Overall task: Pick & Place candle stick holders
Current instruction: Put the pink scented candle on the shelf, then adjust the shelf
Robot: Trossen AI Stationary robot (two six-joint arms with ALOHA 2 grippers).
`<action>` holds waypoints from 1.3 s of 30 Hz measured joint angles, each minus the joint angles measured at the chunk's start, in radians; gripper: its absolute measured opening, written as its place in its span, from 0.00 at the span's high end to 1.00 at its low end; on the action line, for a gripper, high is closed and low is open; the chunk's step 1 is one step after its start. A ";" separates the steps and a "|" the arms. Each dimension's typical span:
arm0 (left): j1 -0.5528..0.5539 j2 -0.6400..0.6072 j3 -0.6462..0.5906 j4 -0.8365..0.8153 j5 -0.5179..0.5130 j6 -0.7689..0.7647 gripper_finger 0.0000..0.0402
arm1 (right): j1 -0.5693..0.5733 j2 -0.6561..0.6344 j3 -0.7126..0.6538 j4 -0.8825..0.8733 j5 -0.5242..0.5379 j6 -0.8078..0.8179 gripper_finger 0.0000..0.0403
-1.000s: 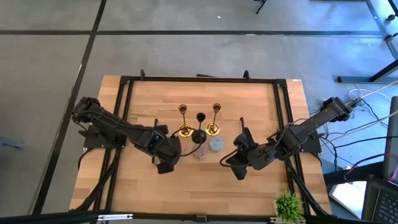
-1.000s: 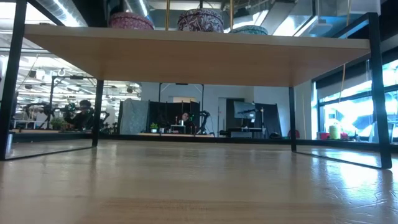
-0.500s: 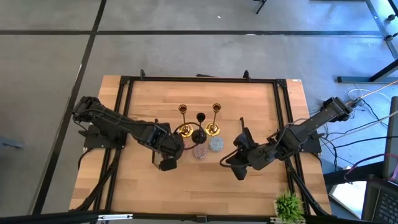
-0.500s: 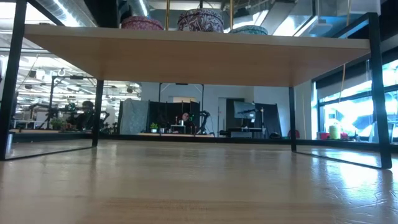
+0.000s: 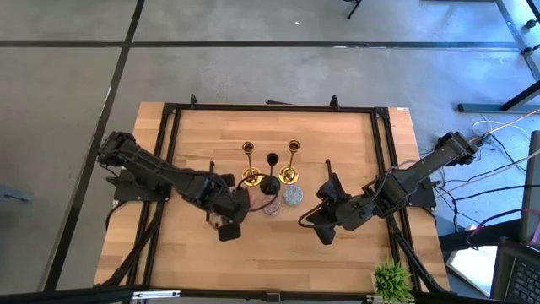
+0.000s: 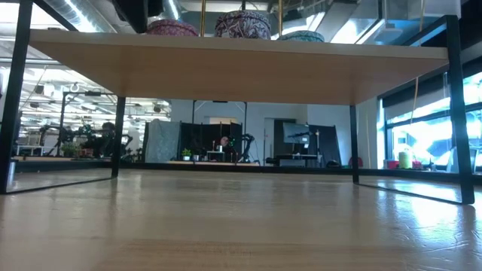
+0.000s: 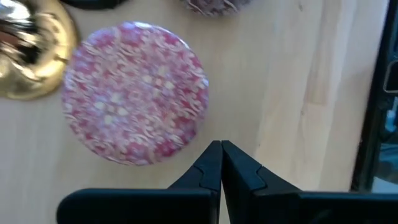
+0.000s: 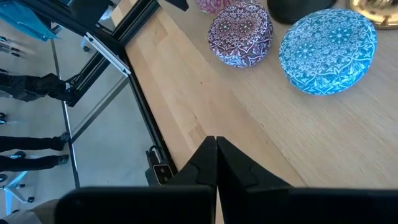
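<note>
The pink holder [image 7: 135,93], a squat round with a glittery patterned top, is seen just ahead of the left gripper [image 7: 220,163], whose fingers are pressed together with nothing between them; the tips are beside its rim, and whether they touch it cannot be told; a gold foot [image 7: 34,59] is set against the pink holder's far side, and the mauve holder [image 7: 214,5] lies beyond the fingertips. From above, the whole group is found near the middle of the table [image 5: 337,143]: two gold stems [image 5: 249,149] [image 5: 294,148] with the black stem [image 5: 272,160] between them, and the mauve [image 5: 272,205] and pale blue [image 5: 293,196] rounds just in front. The right gripper [image 8: 216,158] is held apart from the group, its fingers also pressed together and empty; the mauve and pale blue [image 8: 328,51] rounds lie well ahead of its tips.

The pink holder is judged stiff and fairly light, low enough not to tip easily; its glittery side is likely to give some grip, though a glass body would be breakable. A hold is best taken across its width at the side wall, with the fingers spread first; the gold foot touching it leaves little room on that side, so a nudge there could disturb the slim, top-heavy stem.
</note>
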 joint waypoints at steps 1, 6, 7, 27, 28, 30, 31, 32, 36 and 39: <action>0.003 0.000 0.000 0.000 -0.009 0.000 1.00 | 0.000 0.000 0.000 0.000 0.000 0.000 1.00; 0.018 0.000 0.000 0.000 -0.015 0.023 1.00 | 0.000 0.000 0.000 0.000 0.000 0.000 1.00; 0.022 0.000 0.000 0.000 -0.015 0.030 1.00 | 0.000 0.000 0.000 0.001 0.000 0.000 1.00; 0.022 -0.003 0.000 0.038 0.022 0.062 1.00 | 0.000 0.000 0.000 0.001 0.000 0.000 1.00; 0.017 -0.004 0.002 0.038 0.024 0.055 1.00 | 0.000 0.000 0.000 0.001 0.000 0.000 1.00; 0.011 -0.004 0.009 0.030 0.022 0.044 1.00 | 0.000 0.000 0.000 0.001 0.000 0.000 1.00; 0.010 -0.004 0.018 0.020 0.015 0.039 1.00 | 0.000 0.000 0.000 0.001 0.000 0.000 1.00; 0.008 -0.004 0.026 0.020 0.007 0.035 1.00 | 0.000 0.000 0.000 0.001 0.000 0.000 1.00; 0.005 -0.005 0.050 0.013 -0.014 0.033 1.00 | 0.000 0.000 0.000 0.001 0.000 0.000 1.00; 0.006 -0.005 0.062 0.014 -0.012 0.033 1.00 | 0.000 0.000 0.000 0.000 0.000 0.000 1.00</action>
